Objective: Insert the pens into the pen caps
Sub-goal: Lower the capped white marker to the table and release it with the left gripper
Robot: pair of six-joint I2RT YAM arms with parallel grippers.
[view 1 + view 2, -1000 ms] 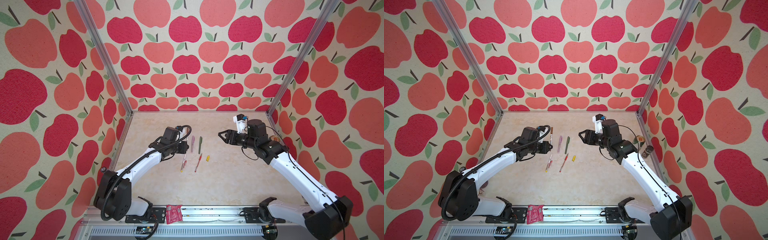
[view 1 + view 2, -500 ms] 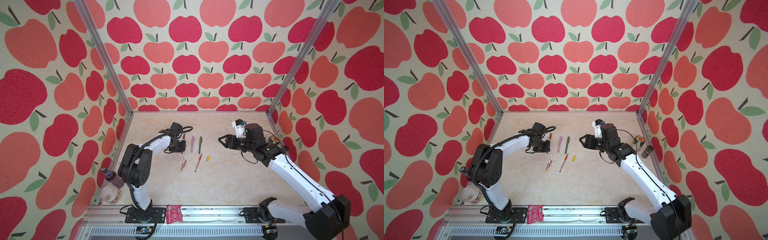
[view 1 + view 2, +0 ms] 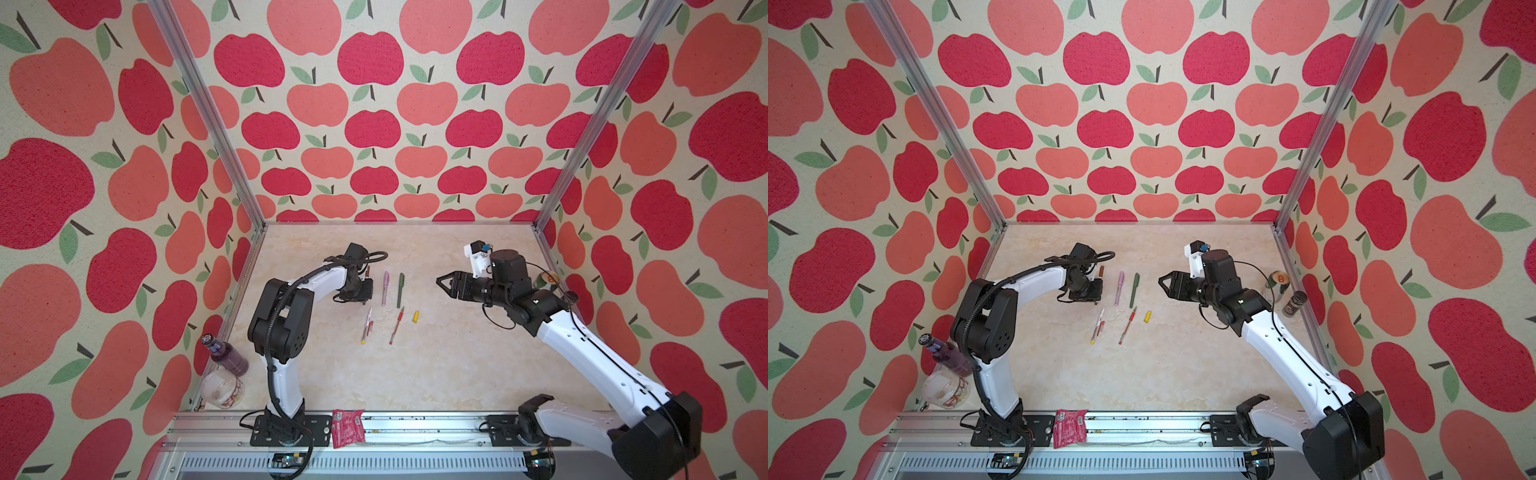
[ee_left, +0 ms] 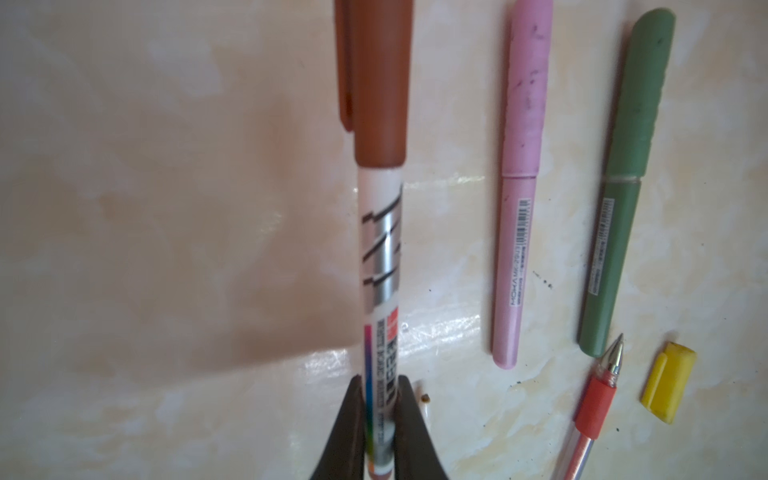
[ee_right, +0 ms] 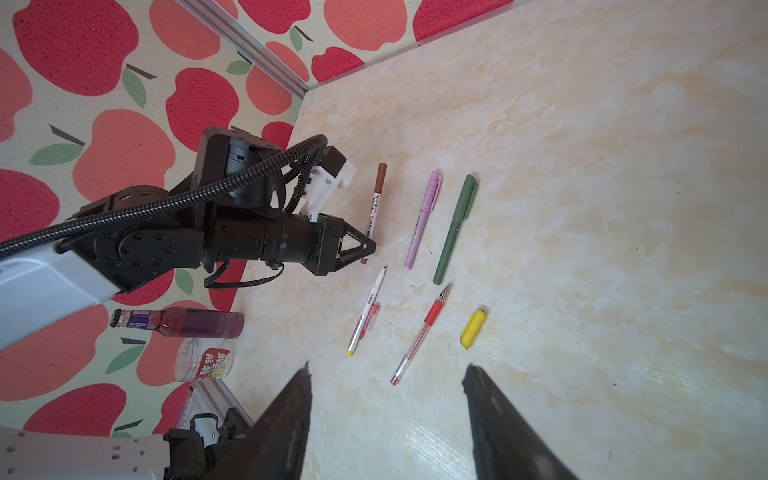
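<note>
Marble-look table (image 3: 457, 374), apple-print walls. Left pincer (image 4: 380, 424) is clamped on the tail of a white pen (image 4: 380, 249) with its brown cap (image 4: 376, 83) already on. It sits at the left end of the row; can't tell if it touches the table. Beside it, apart: pink pen (image 4: 519, 208) and green pen (image 4: 623, 187), both capped. So 3 of 5 look done. Left: red pen (image 4: 596, 405), bare tip just beside the green pen's tail, and the yellow-trim pen (image 5: 368, 311). Both caps are loose: yellow cap (image 4: 669, 382) near the red pen's tip, red cap (image 5: 373, 318) against the yellow-trim pen. Right pincer (image 3: 443, 286) is spread, empty, hovering well right of the row. Versus a second ago: left arm has folded its elbow up, pincer in roughly the same spot; right pincer slightly lower; loose pens unmoved.
</note>
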